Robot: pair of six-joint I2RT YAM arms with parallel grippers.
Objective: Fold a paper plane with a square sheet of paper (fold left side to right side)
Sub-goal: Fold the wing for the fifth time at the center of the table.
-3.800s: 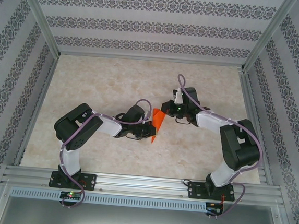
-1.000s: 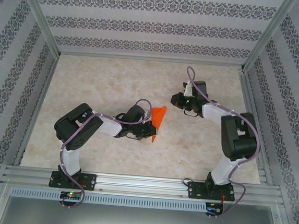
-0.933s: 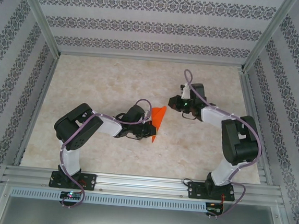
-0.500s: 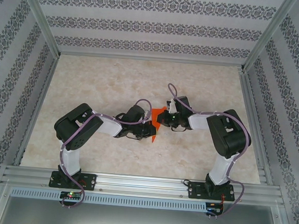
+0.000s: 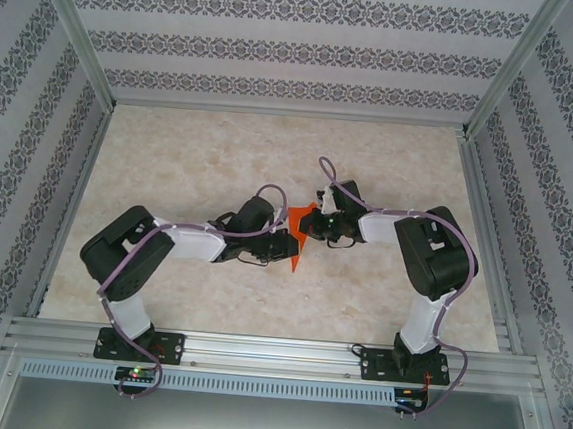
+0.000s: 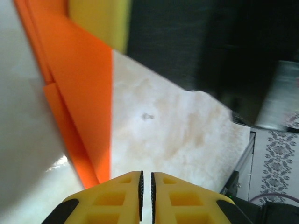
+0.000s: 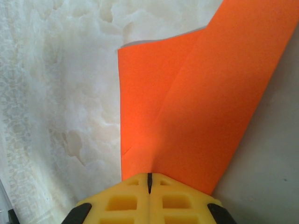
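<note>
Folded orange paper (image 5: 297,238) sits mid-desk (image 5: 201,157), wedged between the tips of both arms, narrow end toward the near edge. Patterned walls (image 5: 282,33) and a metal frame (image 5: 255,350) box the desk in. Left wrist view: left fingers (image 6: 117,200) a sliver apart with nothing between them, the paper's point just beside them. A yellow right finger sits at the paper's far end, and the dark arm body blocks the view behind it. Right wrist view: right fingers (image 7: 126,200) closed tight, tips against a creased, part-lifted flap. Can't tell whether the paper is pinched or just touched.
</note>
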